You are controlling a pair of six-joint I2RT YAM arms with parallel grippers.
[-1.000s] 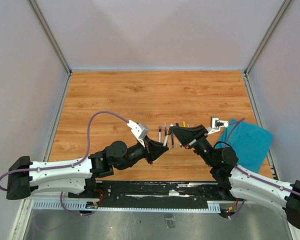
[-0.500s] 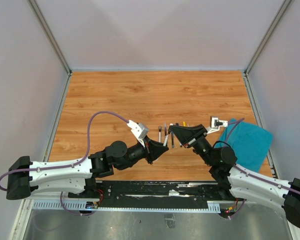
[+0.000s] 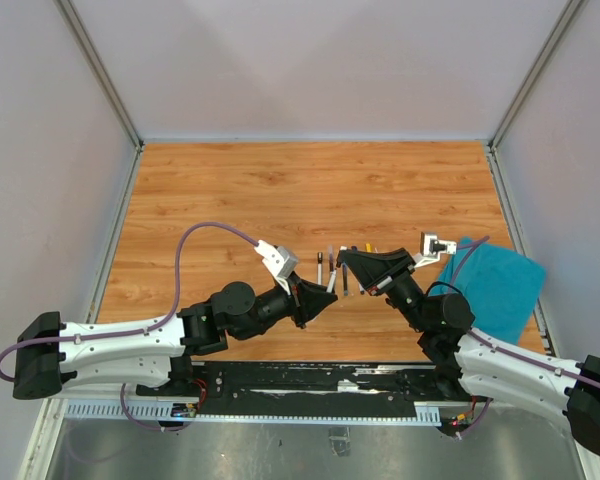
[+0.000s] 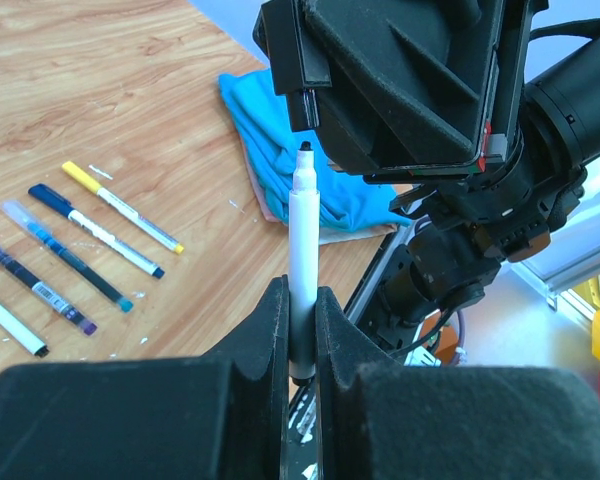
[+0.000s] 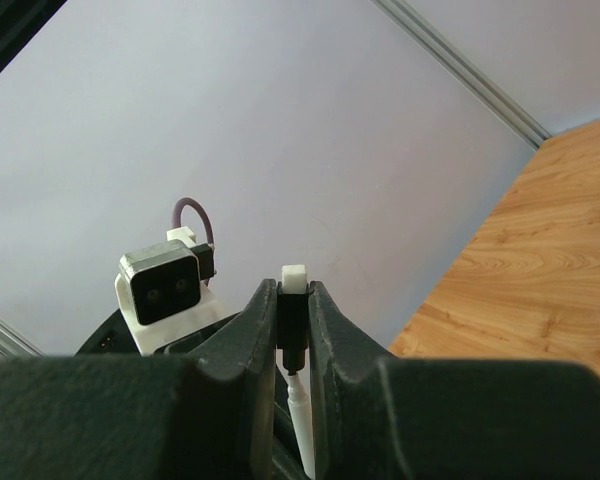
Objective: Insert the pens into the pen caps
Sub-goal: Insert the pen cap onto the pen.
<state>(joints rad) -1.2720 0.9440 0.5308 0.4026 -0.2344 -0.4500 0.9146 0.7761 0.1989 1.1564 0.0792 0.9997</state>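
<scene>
Left fingers [image 4: 262, 340] are pressed in on a white pen [image 4: 302, 250], pinching its lower barrel so that it stands upright with its small black tip at the top. Right fingers [image 5: 245, 330] are closed on a black pen cap [image 5: 293, 318], which has a white end showing above them. The left wrist view shows the meeting most clearly: the cap hangs from the right arm's black head directly over the pen's tip, lined up with it, with a thin gap between tip and cap mouth. The right wrist view shows the same pair from the other side: the white barrel rises straight beneath the cap, but whether they touch cannot be told there. That view also takes in the grey-and-white camera block [image 5: 165, 285] on the left wrist, a pale wall and a corner of the wooden bench [image 3: 280, 190]. Only the left wrist view shows the loose pens [image 4: 96, 230] in detail: five lie side by side on the bench to the left of the held pen, slanted alike, one with a yellow end, one with a dark blue end, one pale blue, one dark and one white. A teal cloth [image 3: 500, 280] lies crumpled on the bench's right side. From the top camera both arms reach inward and their heads nearly meet over the near middle of the bench, just in front of the row of loose pens; the cap is too small to make out there.
</scene>
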